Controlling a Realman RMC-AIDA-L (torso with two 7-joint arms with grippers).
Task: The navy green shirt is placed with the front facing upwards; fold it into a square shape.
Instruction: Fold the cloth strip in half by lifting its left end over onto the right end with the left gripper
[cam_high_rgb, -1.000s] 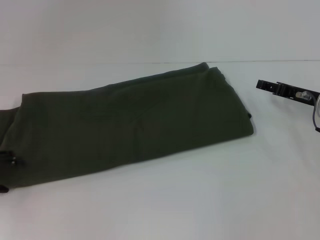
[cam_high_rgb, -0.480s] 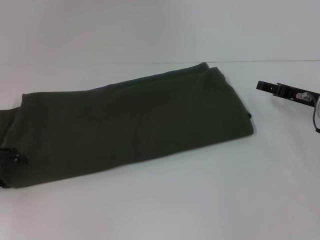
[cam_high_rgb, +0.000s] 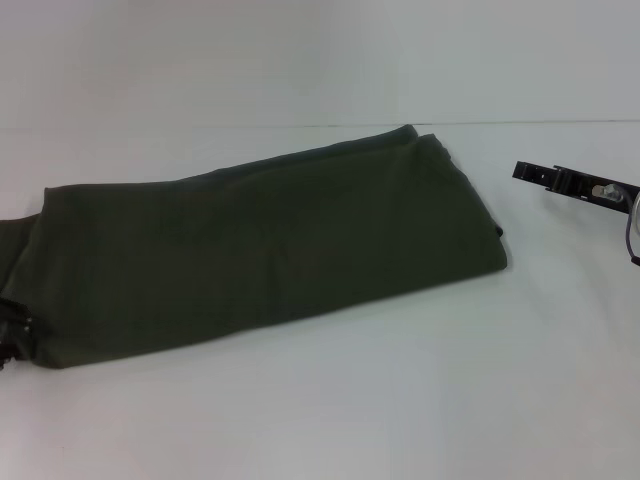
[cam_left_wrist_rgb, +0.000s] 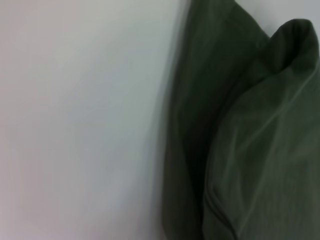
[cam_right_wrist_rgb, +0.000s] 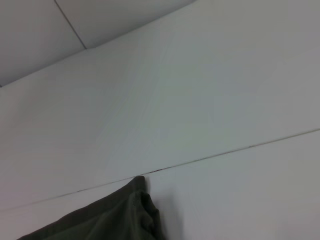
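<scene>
Head view, right hand: right hand (cam_high_rgb: 530, 172) is hovering above the worktop (cam_high_rgb: 400, 400) at the right edge, well apart from the shirt, reaching in towards the picture's middle; whether its fingers are spread or pressed together cannot be told.

Head view, left hand: left hand (cam_high_rgb: 14, 330) is showing only as a small dark bit at the far left edge, touching the shirt's near-left corner; it seems to be pinching the cloth there, though too little is showing to tell.

Head view, shirt: navy green shirt (cam_high_rgb: 270, 240) is lying folded into a long band, running from the near left to the far right of the worktop, plain side up, with its far-right end squared off.

Head view, change: the near-left corner of the shirt is sitting slightly higher and farther in than a second ago, and the lower end of the left hand's dark bit is showing higher up the edge; the right hand is keeping the same place.

Left wrist view: navy green shirt (cam_left_wrist_rgb: 260, 150) is filling one side in soft layered folds, with a rounded hump of cloth rising beside bare worktop (cam_left_wrist_rgb: 75, 125); no fingers are showing.

Right wrist view: one bunched corner of the navy green shirt (cam_right_wrist_rgb: 115, 217) is lying just by a thin seam in the worktop (cam_right_wrist_rgb: 225, 90); no fingers are showing.
</scene>
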